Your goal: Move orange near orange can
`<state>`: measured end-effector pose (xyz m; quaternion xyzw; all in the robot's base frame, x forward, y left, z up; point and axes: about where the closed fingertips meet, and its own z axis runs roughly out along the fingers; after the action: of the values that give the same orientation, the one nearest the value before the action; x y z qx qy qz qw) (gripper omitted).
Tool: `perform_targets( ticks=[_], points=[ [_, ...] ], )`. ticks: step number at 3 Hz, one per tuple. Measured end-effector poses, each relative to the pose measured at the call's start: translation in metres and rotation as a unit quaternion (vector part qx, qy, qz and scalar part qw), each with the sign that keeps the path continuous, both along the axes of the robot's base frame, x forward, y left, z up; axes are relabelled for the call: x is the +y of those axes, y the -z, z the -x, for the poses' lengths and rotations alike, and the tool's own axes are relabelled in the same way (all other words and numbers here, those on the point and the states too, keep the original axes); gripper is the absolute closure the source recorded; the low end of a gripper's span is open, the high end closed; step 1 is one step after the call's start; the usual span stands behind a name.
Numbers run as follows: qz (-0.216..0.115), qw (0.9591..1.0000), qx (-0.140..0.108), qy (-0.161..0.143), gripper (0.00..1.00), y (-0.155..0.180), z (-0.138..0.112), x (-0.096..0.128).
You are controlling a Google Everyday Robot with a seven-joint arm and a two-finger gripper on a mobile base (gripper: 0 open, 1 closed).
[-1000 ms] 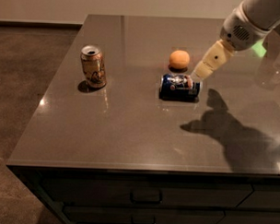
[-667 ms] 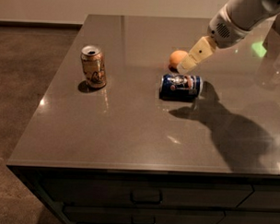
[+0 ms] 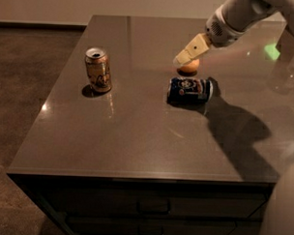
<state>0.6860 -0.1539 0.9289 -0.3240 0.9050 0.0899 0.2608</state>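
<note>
The orange (image 3: 191,68) sits on the dark tabletop (image 3: 136,133) just behind a dark blue can. My gripper (image 3: 183,58) reaches in from the upper right and hangs right over the orange, covering its top, so only its lower half shows. Whether it touches the fruit cannot be told. The orange can (image 3: 98,69) stands upright at the left of the table, well apart from the orange.
The dark blue can (image 3: 189,89) with a white and red label lies on its side just in front of the orange. The arm casts a broad shadow (image 3: 238,137) on the right of the table. The table's left and front edges drop to the floor.
My gripper has swung left and towards the back, from beside the blue can's right end to directly over the orange. The cans and the orange have not moved.
</note>
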Motion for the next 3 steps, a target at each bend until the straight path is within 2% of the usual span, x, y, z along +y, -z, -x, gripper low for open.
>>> perform_targets(
  ticks=[1, 2, 3],
  points=[
    [0.003, 0.9994, -0.002, 0.034, 0.00, 0.016, -0.025, 0.000],
    [0.016, 0.9977, -0.008, 0.065, 0.00, 0.036, -0.047, -0.011],
    [0.019, 0.9965, -0.013, 0.080, 0.00, 0.048, -0.062, -0.017]
  ],
)
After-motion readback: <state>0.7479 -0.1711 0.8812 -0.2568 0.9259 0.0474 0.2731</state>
